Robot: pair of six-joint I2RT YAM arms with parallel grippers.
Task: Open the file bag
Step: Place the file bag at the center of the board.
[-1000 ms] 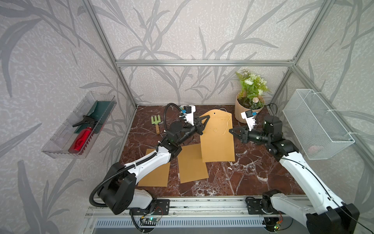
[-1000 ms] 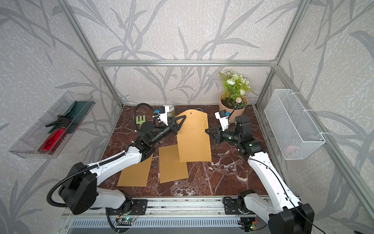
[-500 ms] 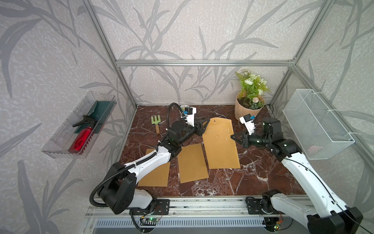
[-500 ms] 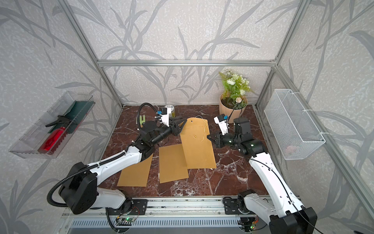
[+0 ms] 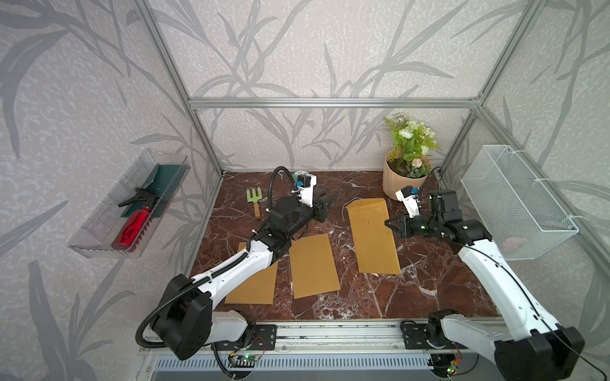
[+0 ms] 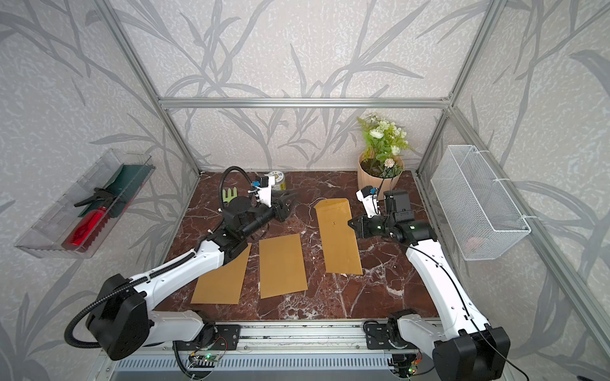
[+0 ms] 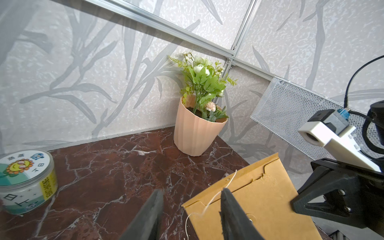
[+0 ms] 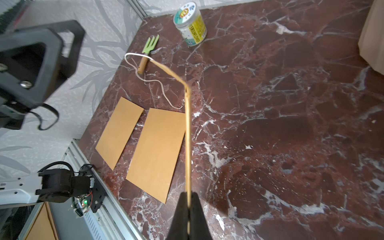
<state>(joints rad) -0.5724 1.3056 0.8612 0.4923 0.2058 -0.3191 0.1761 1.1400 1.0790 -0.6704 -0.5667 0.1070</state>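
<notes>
Where the right gripper (image 8: 188, 195) meets the file bag (image 5: 373, 237), its two fingers are pressed tight on the bag's edge at about 3 o'clock, so the right wrist view shows the bag edge-on as a thin brown line. Facing the bag from 9 o'clock, the left gripper (image 7: 191, 193) has its two fingers spread apart with nothing between them. One fingertip (image 7: 225, 192) sits by the loose white string (image 7: 214, 199), and I cannot tell whether they touch.

The file bag is held up lengthwise above the 3 o'clock side of the marble table (image 5: 429, 280), flap end toward 12 o'clock. The string trails off the flap toward 10 o'clock. The bag does not rest fully on the table.

There are three brown paper pieces in all. Besides the one file bag, two flat brown sheets lie toward 7 o'clock: the middle sheet (image 5: 313, 264) and the left sheet (image 5: 254, 283), whose corner is covered by the left arm.

There is one green garden fork (image 5: 255, 199) at 10 o'clock and one round jar (image 6: 278, 179) at 11 o'clock. In a top view the jar is mostly hidden behind the left wrist camera. One flower pot (image 5: 401, 183) stands at 1 o'clock, just behind the right wrist. One wire basket (image 5: 495, 198) hangs on the 3 o'clock wall. One clear tray (image 5: 99, 244) on the 9 o'clock wall holds one red spray bottle (image 5: 132, 227).
</notes>
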